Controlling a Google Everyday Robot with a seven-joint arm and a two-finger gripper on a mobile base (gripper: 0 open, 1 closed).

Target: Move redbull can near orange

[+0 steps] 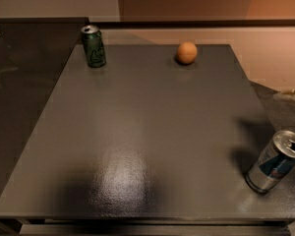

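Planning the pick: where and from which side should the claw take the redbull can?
Grip the redbull can around mid-body, across its slim width. It stands on its base at the near right corner of the table, side walls exposed, so probably come from the right, where the claw shows only as a pale sliver at the frame edge.
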